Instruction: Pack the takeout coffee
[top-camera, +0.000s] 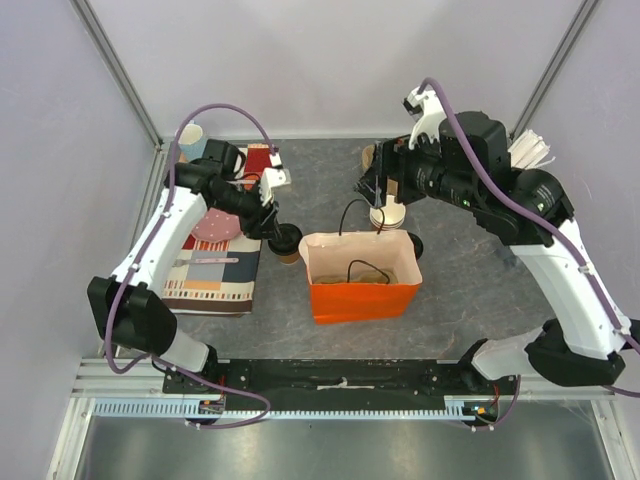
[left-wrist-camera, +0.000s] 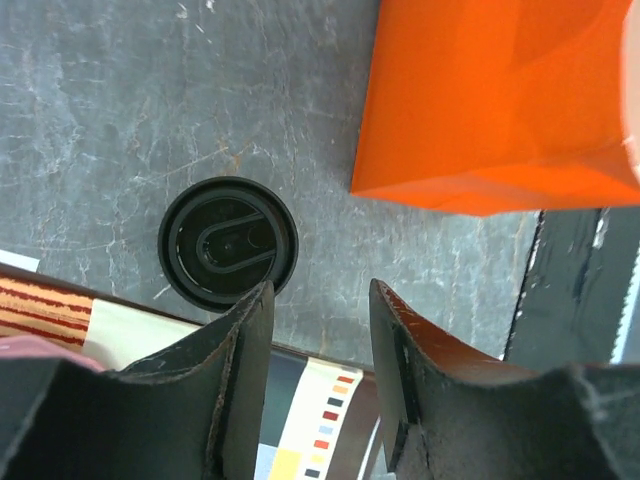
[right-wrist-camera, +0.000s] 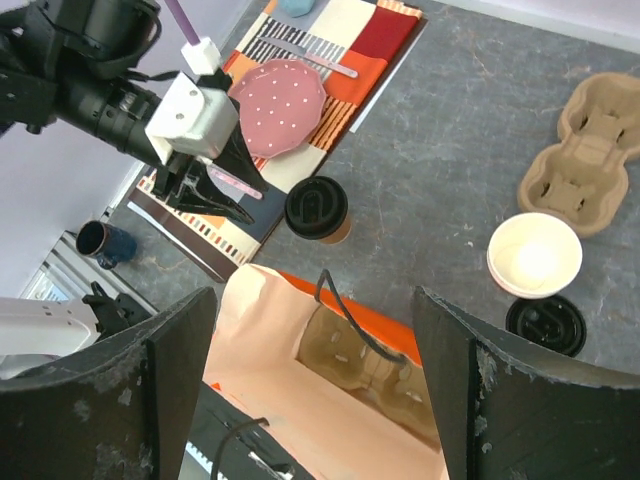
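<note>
The takeout coffee (top-camera: 288, 241) (left-wrist-camera: 228, 243) (right-wrist-camera: 316, 208), a brown paper cup with a black lid, stands upright on the grey table just left of the orange paper bag (top-camera: 361, 287) (left-wrist-camera: 500, 100) (right-wrist-camera: 300, 400). My left gripper (top-camera: 272, 226) (left-wrist-camera: 320, 300) (right-wrist-camera: 232, 204) hovers beside the cup, over the placemat's edge. Its jaws are open with nothing between them, and the cup lies just past the left fingertip. My right gripper (top-camera: 383, 200) (right-wrist-camera: 315, 300) hangs wide open and empty above and just behind the bag's open mouth. A brown cup carrier lies inside the bag.
A stack of lidless paper cups (top-camera: 388, 215) (right-wrist-camera: 535, 255) and a loose black lid (top-camera: 412, 245) (right-wrist-camera: 545, 325) stand behind the bag. A second cup carrier (right-wrist-camera: 585, 165) lies farther back. The striped placemat (top-camera: 215, 270) holds a pink plate (right-wrist-camera: 275, 105); a blue mug (top-camera: 192, 140) stands at the back left.
</note>
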